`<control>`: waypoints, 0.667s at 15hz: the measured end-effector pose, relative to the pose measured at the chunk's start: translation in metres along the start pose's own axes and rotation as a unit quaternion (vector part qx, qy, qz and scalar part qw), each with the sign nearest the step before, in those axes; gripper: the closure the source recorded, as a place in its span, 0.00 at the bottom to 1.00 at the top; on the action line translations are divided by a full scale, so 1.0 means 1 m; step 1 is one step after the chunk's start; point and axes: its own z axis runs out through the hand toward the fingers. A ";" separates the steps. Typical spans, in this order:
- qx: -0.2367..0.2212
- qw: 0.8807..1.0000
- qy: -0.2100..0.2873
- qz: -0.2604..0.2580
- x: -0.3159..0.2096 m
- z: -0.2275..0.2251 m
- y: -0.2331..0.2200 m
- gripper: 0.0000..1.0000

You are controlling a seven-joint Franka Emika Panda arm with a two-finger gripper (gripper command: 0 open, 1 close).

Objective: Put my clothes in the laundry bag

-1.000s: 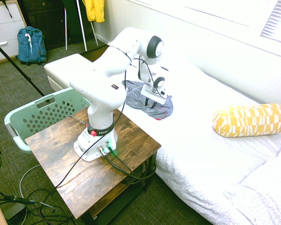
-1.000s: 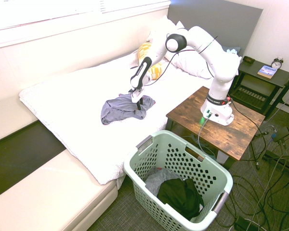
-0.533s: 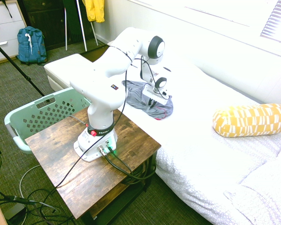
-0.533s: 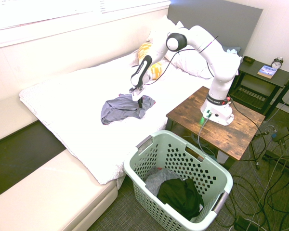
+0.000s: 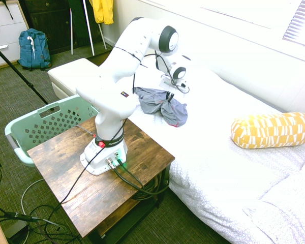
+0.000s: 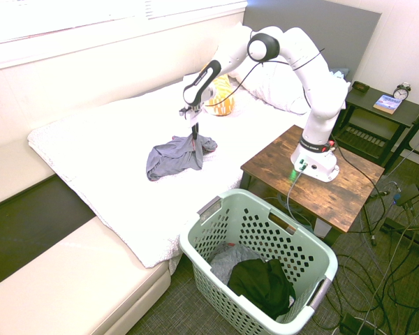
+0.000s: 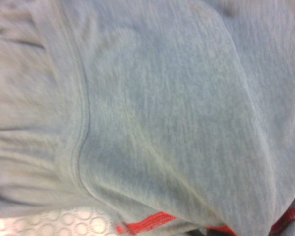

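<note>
No brand or label is standing out legibly anywhere — the small marks on the arm's body are too small to read, and the garment is showing no print in the wrist view, only grey knit with a stitched seam and a thin red edging.

The white arm (image 6: 314,77) is rising from the wooden side table (image 6: 314,183), its elbow joint sitting high above the bed (image 6: 98,157) and its forearm slanting down toward the mattress. The gripper (image 6: 194,130) is pointing steeply downward, tilted only slightly off vertical, and hanging above the bed surface. Its fingers are pinched tight on a fold of the clothes (image 6: 174,155), and that fold is being drawn up into a peak under the gripper while the rest of the grey garment is lying spread on the white bedding. In the first exterior view the clothes (image 5: 160,104) are bunching just beside the gripper (image 5: 168,95), near the bed's edge by the side table.

The laundry bag (image 6: 260,259) — a pale mint-green perforated basket — is sitting on the floor beside the bed and the side table, well apart from the garment, with dark and grey items lying inside it. A yellow patterned pillow (image 5: 272,129) is resting further along the bed.
</note>
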 end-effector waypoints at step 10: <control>0.093 0.989 0.088 -0.073 -0.244 -0.295 -0.111 1.00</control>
